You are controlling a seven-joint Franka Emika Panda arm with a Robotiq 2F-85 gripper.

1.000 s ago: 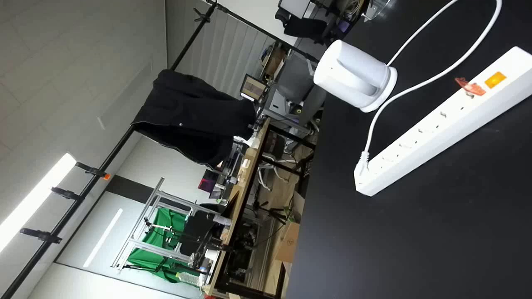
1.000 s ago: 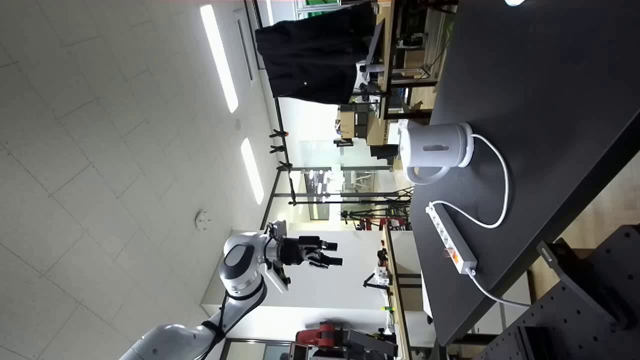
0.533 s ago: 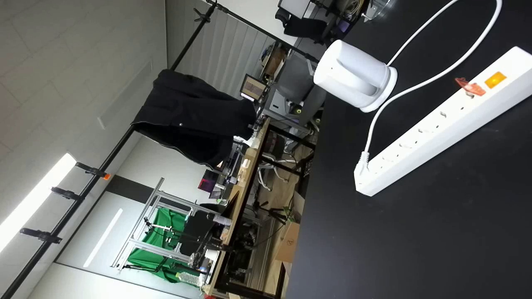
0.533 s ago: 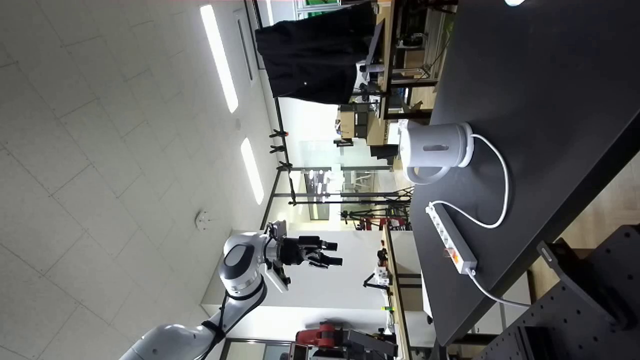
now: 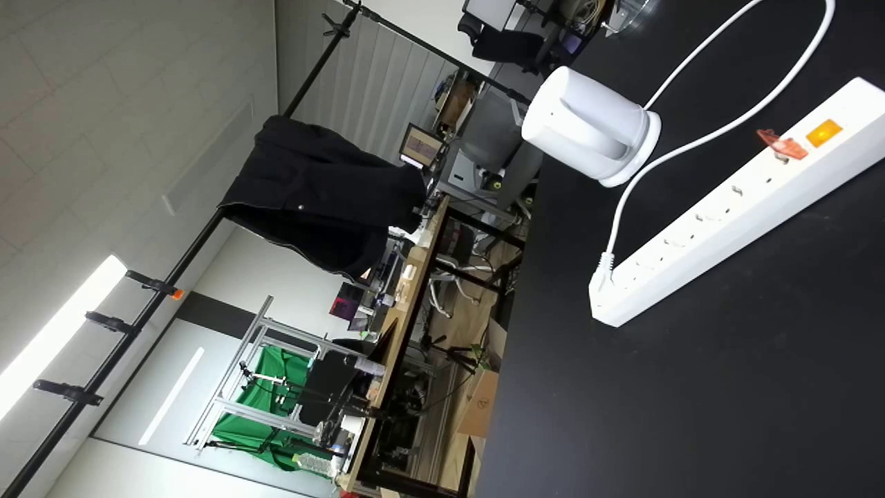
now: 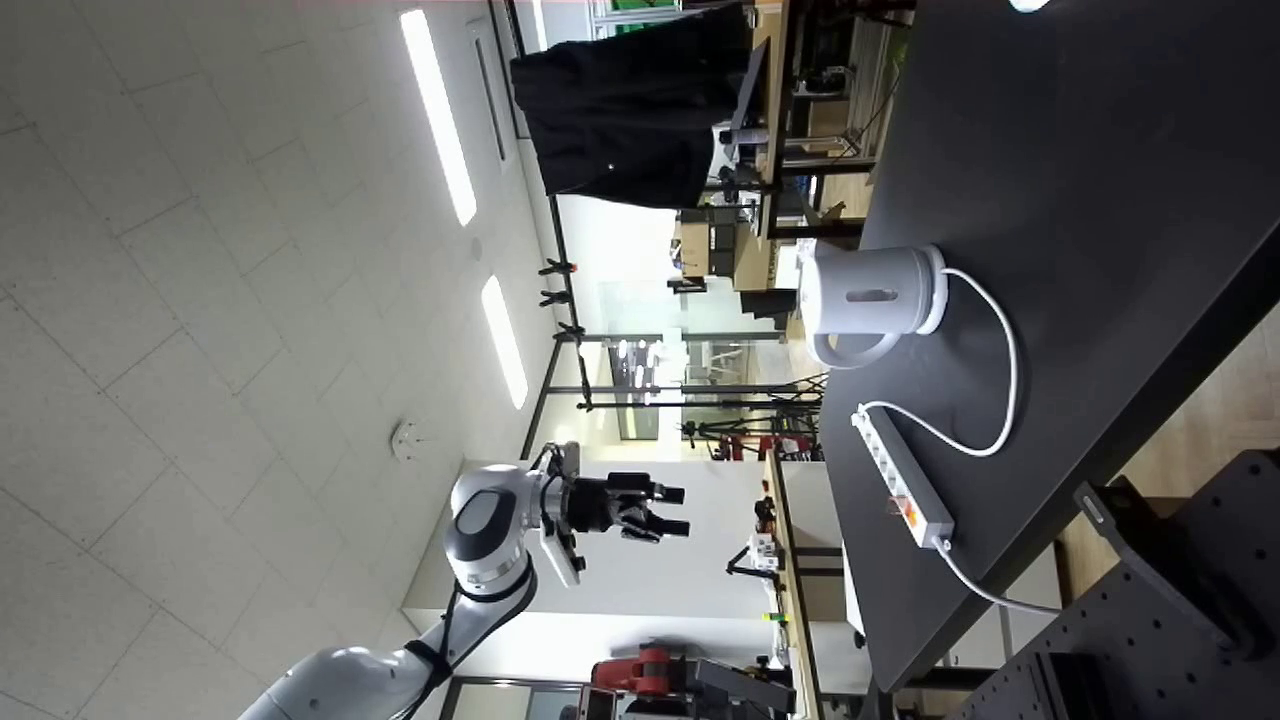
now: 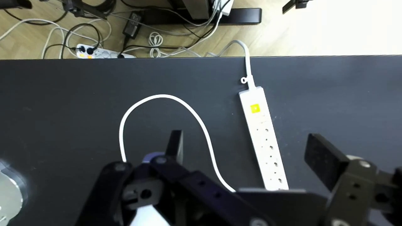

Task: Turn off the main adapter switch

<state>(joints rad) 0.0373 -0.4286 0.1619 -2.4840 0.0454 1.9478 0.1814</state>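
Observation:
The adapter, a long white power strip, lies on the black table in both exterior views point(image 5: 747, 207) point(image 6: 905, 470) and in the wrist view point(image 7: 267, 144). The main adapter switch shows as a small orange rocker near one end point(image 5: 824, 133) point(image 6: 910, 514); it looks yellow in the wrist view point(image 7: 255, 108). A reddish translucent flap point(image 5: 785, 145) stands beside it. My gripper is open and empty, high above the table in an exterior view point(image 6: 679, 511). In the wrist view its fingers point(image 7: 249, 149) are spread either side of the strip, whose plug end is hidden behind the gripper.
A white kettle point(image 5: 588, 124) point(image 6: 870, 290) stands near the strip, its white cord point(image 7: 201, 122) looping to a plug point(image 5: 601, 280) at the strip's end. A clear round object point(image 7: 11, 194) is at the wrist view's left edge. The table edge point(image 7: 157, 59) lies beyond the switch end.
My gripper and wrist have shifted slightly toward the table side in an exterior view over the last half second. The strip, switch and kettle have not moved.

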